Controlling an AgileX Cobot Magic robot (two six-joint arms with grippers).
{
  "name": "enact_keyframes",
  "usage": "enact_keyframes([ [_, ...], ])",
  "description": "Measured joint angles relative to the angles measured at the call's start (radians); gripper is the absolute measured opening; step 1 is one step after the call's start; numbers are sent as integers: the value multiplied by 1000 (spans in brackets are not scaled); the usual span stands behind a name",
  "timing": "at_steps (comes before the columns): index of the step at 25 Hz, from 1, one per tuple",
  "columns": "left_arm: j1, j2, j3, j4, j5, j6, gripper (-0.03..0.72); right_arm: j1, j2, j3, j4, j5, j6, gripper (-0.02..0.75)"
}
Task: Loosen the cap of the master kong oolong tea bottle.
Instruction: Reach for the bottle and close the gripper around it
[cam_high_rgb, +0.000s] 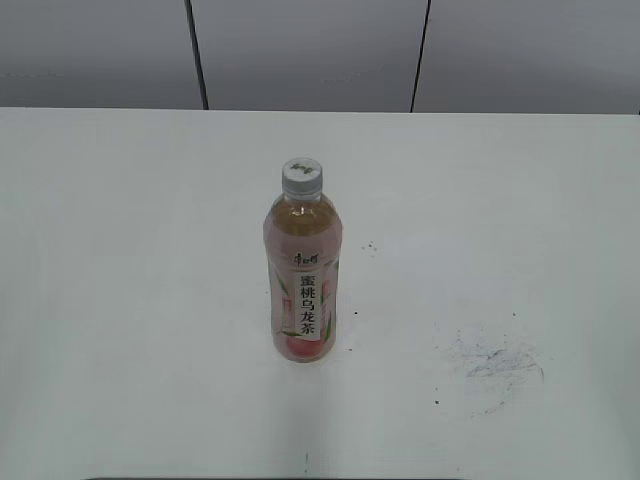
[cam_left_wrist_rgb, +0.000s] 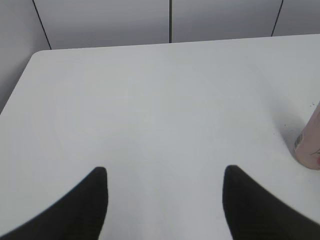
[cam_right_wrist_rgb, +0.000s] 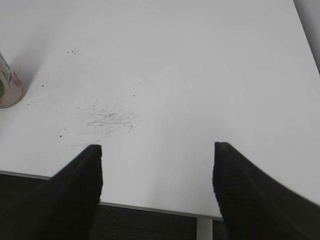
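Amber tea bottle (cam_high_rgb: 304, 278) is standing upright near the middle of the white table (cam_high_rgb: 120, 300), white cap (cam_high_rgb: 302, 175) on top and nothing touching it, so this looks like the very start with no grab made yet. Left end effector (cam_left_wrist_rgb: 165, 200) and right end effector (cam_right_wrist_rgb: 157, 175) both sit spread wide and empty, well off to either side, each catching just the bottle's base at its frame edge. Next move probably means one clamping the body steady while the other comes down onto the cap to twist it.
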Motion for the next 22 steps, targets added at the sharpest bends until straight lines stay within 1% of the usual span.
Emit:
enact_keyframes([
  [22, 0, 0, 0, 0, 0, 0, 438, 0, 0, 0, 0, 0, 0, 522],
])
